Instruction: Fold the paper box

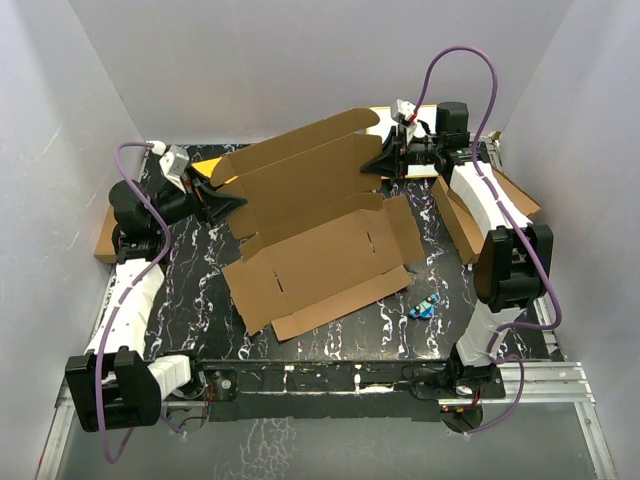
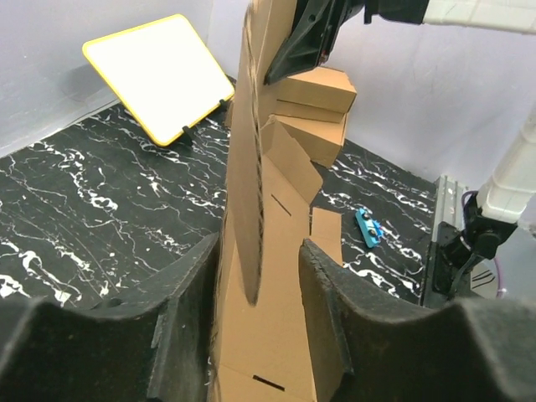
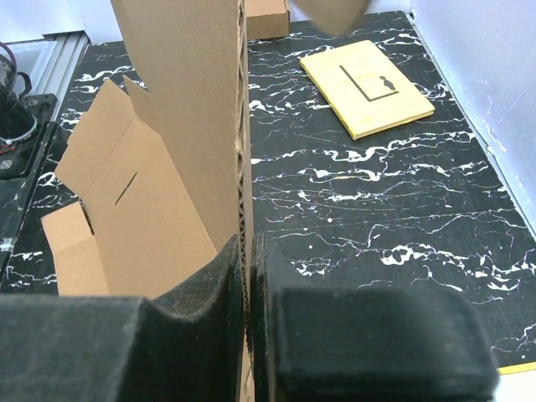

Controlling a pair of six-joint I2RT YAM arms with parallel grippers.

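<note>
Left edge of the table (image 1: 190,300): a flat brown cardboard slab (image 1: 104,236) lies partly off the black marbled surface, well apart from the work. Left end effector (image 1: 222,203): positioned at the left end of the raised rear panel of the paper box (image 1: 320,245). In the left wrist view its fingers (image 2: 180,331) stand apart, with the edge of the upright panel between them and a gap only on the right side. It is open and brackets the panel without clamping it, judged to be a guard against the panel tipping sideways. Centre: the paper box sits mid-table, the base panel and front flaps lying flat toward the arms, the rear section lifted along its crease and leaning steeply. The fold is judged partly made, since the side flaps are not tucked and no walls are locked. Right end effector (image 1: 386,160): at the right end of the same raised panel. The right wrist view shows its pads (image 3: 205,322) closed hard on the corrugated edge, so it grips the paper box and is what holds the panel up. A yellow card (image 3: 366,88) with black lines rests flat at the back of the table, apart from the box. A small blue item (image 1: 423,307) lies just off the box's front right corner, close enough to foul a flap if the box slides. Far right: spare cardboard pieces (image 1: 462,222) lie beside the right arm.
</note>
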